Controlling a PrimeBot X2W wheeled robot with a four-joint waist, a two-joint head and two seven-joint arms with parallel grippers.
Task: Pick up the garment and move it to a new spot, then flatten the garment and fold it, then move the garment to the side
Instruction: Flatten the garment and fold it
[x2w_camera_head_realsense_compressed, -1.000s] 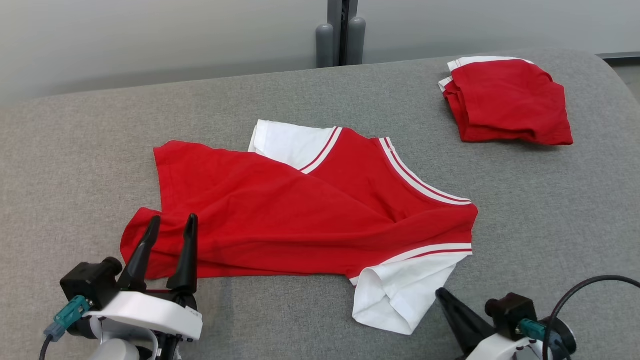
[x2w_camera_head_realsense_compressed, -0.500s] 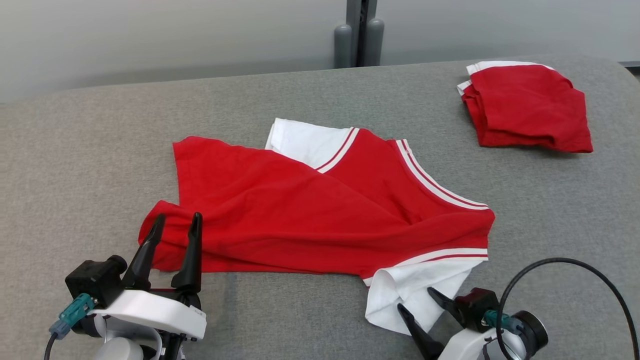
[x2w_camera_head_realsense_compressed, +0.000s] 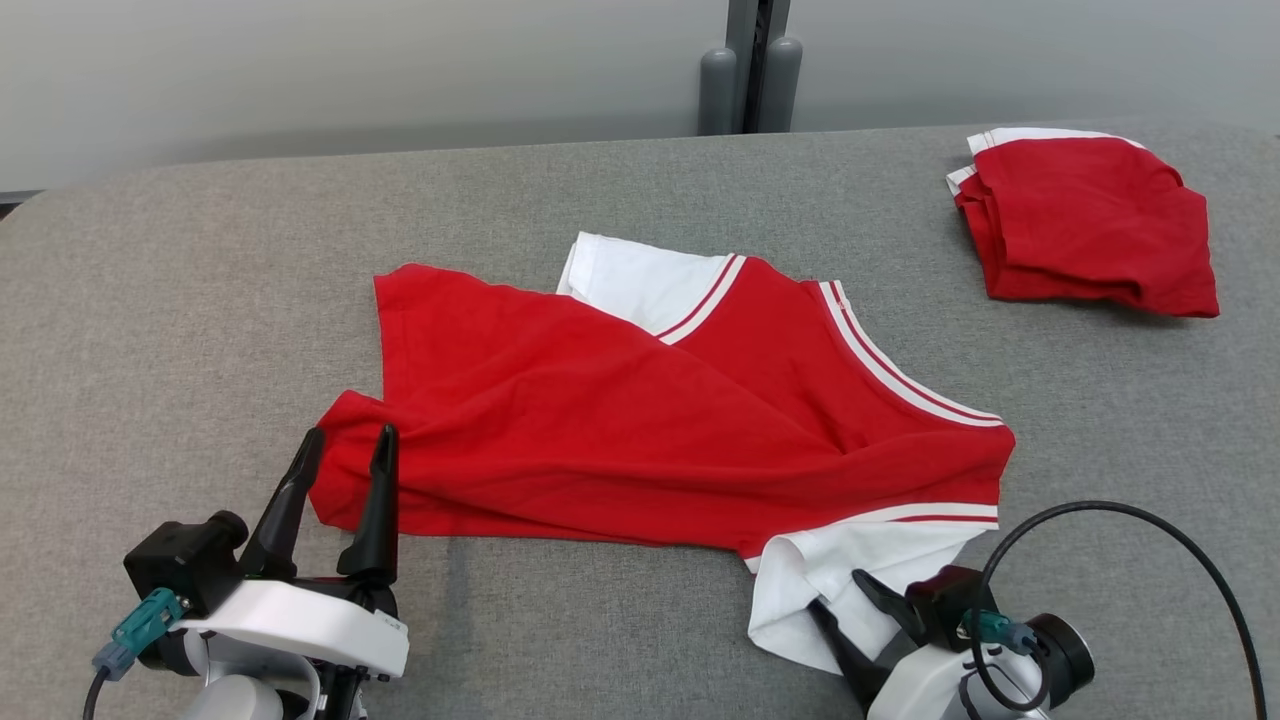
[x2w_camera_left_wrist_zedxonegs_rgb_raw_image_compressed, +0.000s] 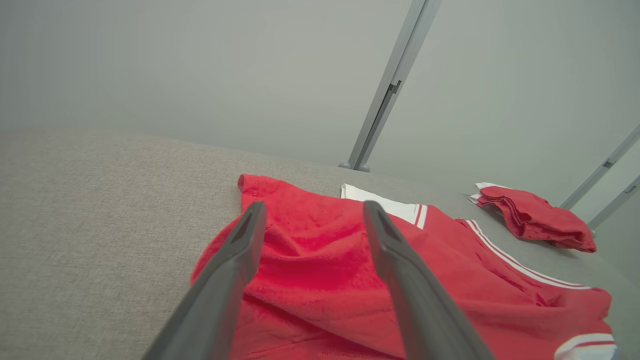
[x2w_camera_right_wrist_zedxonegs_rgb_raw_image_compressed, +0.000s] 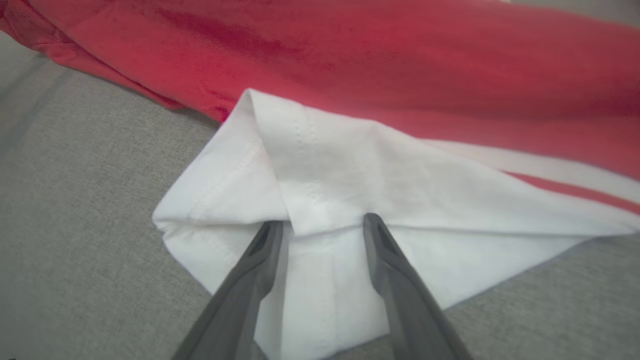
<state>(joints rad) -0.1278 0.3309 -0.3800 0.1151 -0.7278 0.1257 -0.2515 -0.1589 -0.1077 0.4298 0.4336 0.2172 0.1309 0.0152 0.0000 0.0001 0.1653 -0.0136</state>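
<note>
The right gripper (x2w_camera_head_realsense_compressed: 838, 590) is nearest, low in the head view, its two fingers spread apart and clamping nothing. Their tips rest at the near sleeve (x2w_camera_right_wrist_zedxonegs_rgb_raw_image_compressed: 350, 165) of the shirt (x2w_camera_head_realsense_compressed: 640, 420), just under a folded-over flap of the white cloth, and more white cloth lies between the fingers. A black cable (x2w_camera_head_realsense_compressed: 1150, 520) loops up beside that wrist. The left gripper (x2w_camera_head_realsense_compressed: 349, 432) also stands wide open, its tips over the near red corner of the shirt; whether they touch the cloth I cannot tell. Ahead of both grippers, spanning the space between them, the shirt lies crumpled on the grey padded table (x2w_camera_head_realsense_compressed: 200, 300). Its red body is folded over itself in loose creases, and the far sleeve (x2w_camera_head_realsense_compressed: 640, 280) pokes out white at the back edge. Well beyond the right gripper, apart from the shirt, sits a pile of folded red clothes (x2w_camera_head_realsense_compressed: 1090, 225). Behind the table a grey post (x2w_camera_head_realsense_compressed: 750, 70) stands against the pale wall (x2w_camera_head_realsense_compressed: 300, 80).
</note>
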